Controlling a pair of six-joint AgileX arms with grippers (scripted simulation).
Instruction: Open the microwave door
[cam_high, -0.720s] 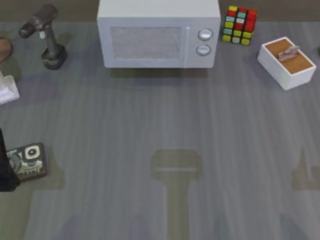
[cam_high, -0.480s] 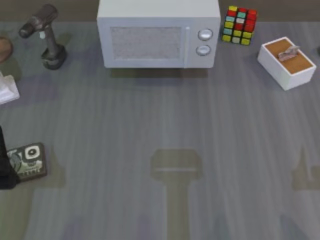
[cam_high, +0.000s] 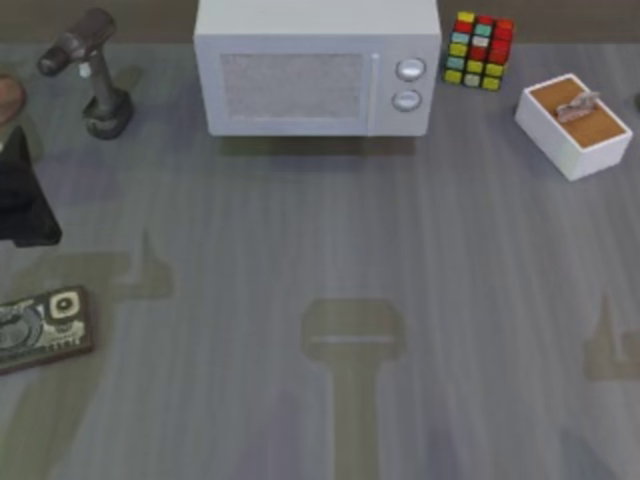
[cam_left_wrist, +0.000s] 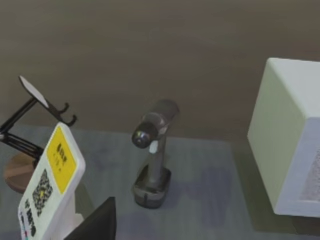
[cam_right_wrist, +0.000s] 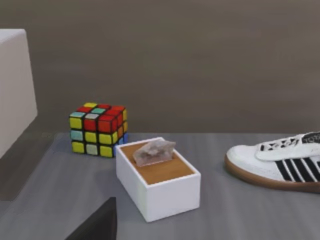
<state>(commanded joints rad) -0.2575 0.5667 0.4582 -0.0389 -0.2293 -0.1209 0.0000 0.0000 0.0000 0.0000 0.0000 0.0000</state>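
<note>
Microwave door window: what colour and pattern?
Grey, finely speckled mesh in the white door; clearest in the top view.

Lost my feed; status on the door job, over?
Left arm at table's left edge, fingers unseen. Right arm out of view. Microwave door shut. Nothing blocking it.

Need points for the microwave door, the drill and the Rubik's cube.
microwave door (cam_high: 291, 86): top view, middle of the mesh window.
drill (cam_left_wrist: 156, 150): left wrist view, on the handle under the motor body.
Rubik's cube (cam_right_wrist: 97, 131): right wrist view, centre of the front face.
</note>
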